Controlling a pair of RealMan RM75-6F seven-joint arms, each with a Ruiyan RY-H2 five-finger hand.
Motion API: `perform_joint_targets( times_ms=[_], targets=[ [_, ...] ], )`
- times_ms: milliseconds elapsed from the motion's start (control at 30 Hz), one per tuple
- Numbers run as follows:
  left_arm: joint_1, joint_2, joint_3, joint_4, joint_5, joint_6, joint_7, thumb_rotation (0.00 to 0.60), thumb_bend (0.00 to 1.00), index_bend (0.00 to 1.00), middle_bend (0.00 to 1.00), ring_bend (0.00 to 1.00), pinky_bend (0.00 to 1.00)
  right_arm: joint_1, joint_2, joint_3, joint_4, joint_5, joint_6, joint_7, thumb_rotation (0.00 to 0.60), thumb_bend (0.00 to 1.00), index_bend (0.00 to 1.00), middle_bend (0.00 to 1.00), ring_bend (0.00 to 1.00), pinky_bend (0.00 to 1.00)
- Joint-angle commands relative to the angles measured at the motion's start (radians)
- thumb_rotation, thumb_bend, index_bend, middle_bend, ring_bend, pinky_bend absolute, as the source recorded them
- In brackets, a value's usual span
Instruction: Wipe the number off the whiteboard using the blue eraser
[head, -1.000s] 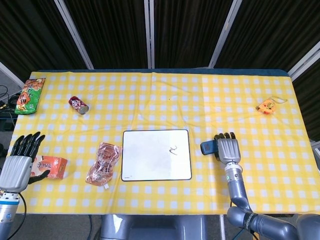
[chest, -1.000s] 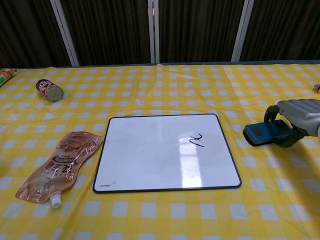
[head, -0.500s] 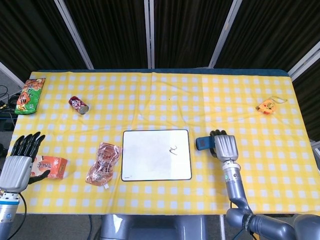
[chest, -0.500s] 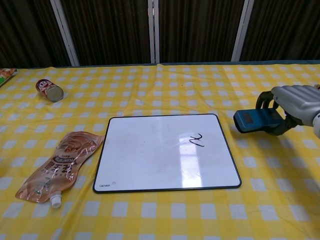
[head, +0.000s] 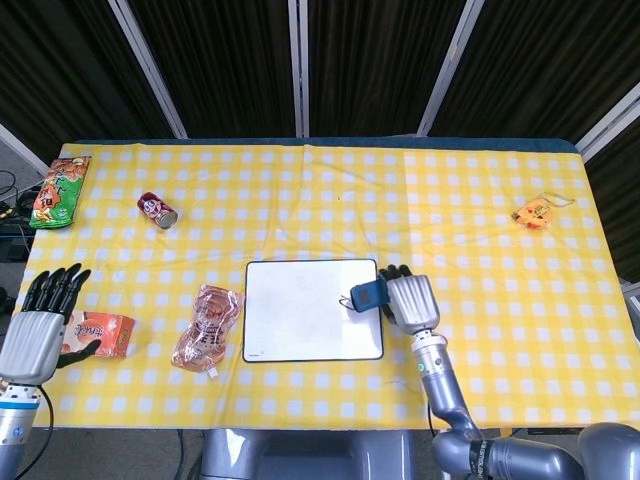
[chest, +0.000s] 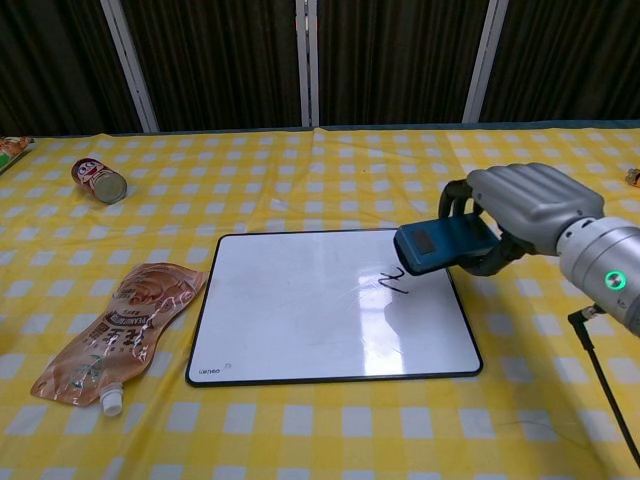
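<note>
Blue eraser (chest: 445, 243) is gripped in the right hand (chest: 520, 210), held over the whiteboard (chest: 300, 310) beside the number (chest: 393, 283). Lowering onto the mark is judged next, then rubbing. The left hand (head: 40, 325) is spread, empty.

Bright, even overhead light; glare streaks the whiteboard (chest: 330, 305); edges perhaps slightly distorted.

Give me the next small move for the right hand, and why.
Probably lower the right hand a little so the blue eraser presses on the number. The hand grips the eraser over the whiteboard near its right edge, partly over the mark, and the mark still looks intact. Whether the eraser touches the board I cannot tell.
</note>
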Motion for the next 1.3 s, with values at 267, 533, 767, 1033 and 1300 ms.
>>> perform_joint_targets(
  times_ms=[267,533,767,1033,1300],
  targets=[
    [-0.003,0.007,-0.004,0.003,-0.010,-0.009,-0.021,0.600,0.13,0.00,0.00,0.00,0.00,0.065,-0.135,0.007,0.027,0.036,-0.041,-0.102,0.600,0.44,0.84,0.75,0.71,0.74],
    [-0.007,0.010,-0.004,0.006,-0.017,-0.019,-0.035,0.600,0.13,0.00,0.00,0.00,0.00,0.092,-0.201,0.012,0.084,0.067,-0.082,-0.112,0.600,0.44,0.84,0.75,0.71,0.74],
    [-0.010,0.008,-0.004,0.009,-0.028,-0.032,-0.036,0.600,0.13,0.00,0.00,0.00,0.00,0.107,-0.227,0.024,0.140,0.084,-0.112,-0.096,0.600,0.44,0.84,0.75,0.71,0.74],
    [-0.013,0.008,-0.011,0.017,-0.046,-0.040,-0.045,0.600,0.13,0.00,0.00,0.00,0.00,0.117,-0.249,0.042,0.212,0.101,-0.138,-0.065,0.600,0.44,0.84,0.75,0.71,0.74],
    [-0.015,0.007,-0.013,0.021,-0.055,-0.047,-0.046,0.600,0.13,0.00,0.00,0.00,0.00,0.112,-0.241,0.074,0.283,0.126,-0.135,-0.042,0.600,0.44,0.84,0.75,0.72,0.74]
  ],
)
